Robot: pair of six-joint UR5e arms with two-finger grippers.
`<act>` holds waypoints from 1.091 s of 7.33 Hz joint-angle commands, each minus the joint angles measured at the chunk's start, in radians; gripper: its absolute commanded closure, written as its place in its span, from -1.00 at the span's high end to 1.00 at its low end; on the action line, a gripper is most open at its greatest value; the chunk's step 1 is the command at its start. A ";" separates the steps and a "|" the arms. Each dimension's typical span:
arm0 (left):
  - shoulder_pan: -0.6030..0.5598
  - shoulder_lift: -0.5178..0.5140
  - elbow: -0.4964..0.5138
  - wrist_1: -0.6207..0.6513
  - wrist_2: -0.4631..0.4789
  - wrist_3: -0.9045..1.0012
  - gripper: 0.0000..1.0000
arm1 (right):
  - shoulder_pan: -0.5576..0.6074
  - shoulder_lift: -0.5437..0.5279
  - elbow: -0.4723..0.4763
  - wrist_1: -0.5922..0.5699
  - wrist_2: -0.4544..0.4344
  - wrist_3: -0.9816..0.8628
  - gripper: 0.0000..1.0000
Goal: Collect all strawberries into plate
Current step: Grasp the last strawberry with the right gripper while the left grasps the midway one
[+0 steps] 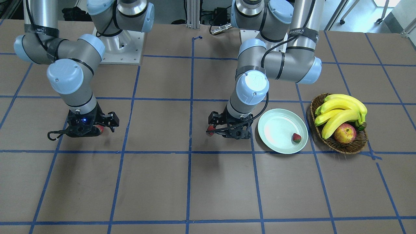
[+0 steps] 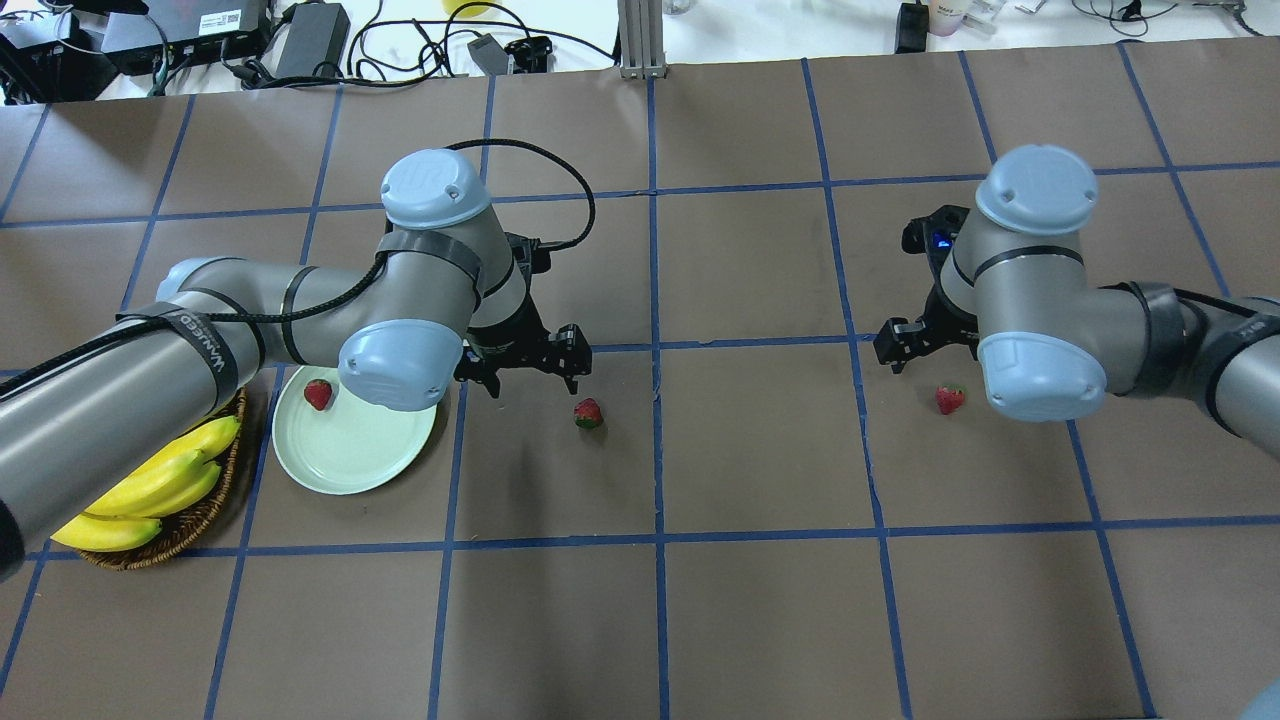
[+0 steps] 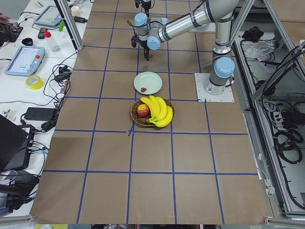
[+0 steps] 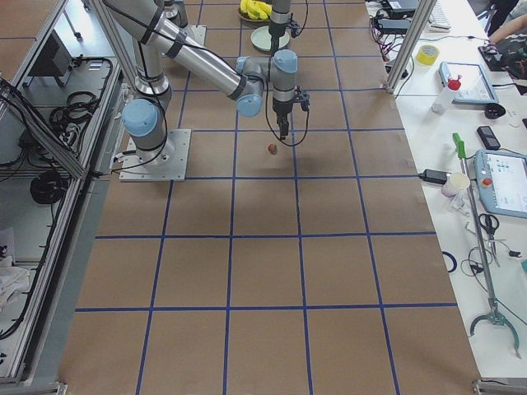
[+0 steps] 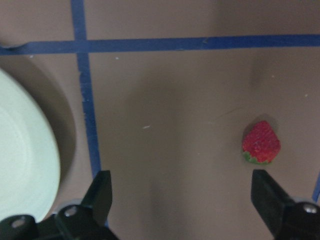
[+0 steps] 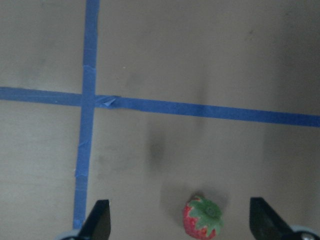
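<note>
1. Across the whole overhead view, the brown table (image 2: pixel 700 620) carries a blue tape grid (image 2: pixel 655 300). Its bottom edge and centre squares are mostly open surface.
2. From the left edge of that view the left arm (image 2: pixel 200 340) reaches in and overhangs the plate's upper-right rim. The right arm (image 2: pixel 1150 330) enters from the right edge.
3. At lower left, the wicker basket (image 1: pixel 344 148) holds bananas (image 1: pixel 341 110) and an apple (image 1: pixel 344 133). Its rim is just beside the plate, with a narrow gap.
4. The mint plate (image 2: pixel 350 455) lies left of centre, its right edge near a vertical tape line.
5. The left gripper (image 2: pixel 533 380) hovers just right of the plate, fingers spread wide and holding nothing.
6. The right gripper (image 6: pixel 179 219), right of centre, is likewise spread wide and holds nothing.
7. The first strawberry (image 2: pixel 318 393) lies inside the plate near its upper-left rim.
8. The second strawberry (image 2: pixel 588 412) lies on the table just ahead of one left fingertip, apart from it.
9. The third strawberry (image 2: pixel 949 399) lies between the right fingers, touching neither.
</note>
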 commanded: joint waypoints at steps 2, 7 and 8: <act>-0.032 -0.073 -0.007 0.030 -0.066 -0.098 0.74 | -0.050 0.015 0.079 -0.056 0.052 -0.110 0.82; -0.057 -0.117 -0.004 0.096 -0.067 -0.287 -1.00 | -0.050 0.032 0.090 -0.100 0.015 -0.112 -0.82; -0.057 -0.107 -0.002 0.098 -0.071 -0.318 -1.00 | -0.050 0.030 0.085 -0.100 0.014 -0.112 -1.00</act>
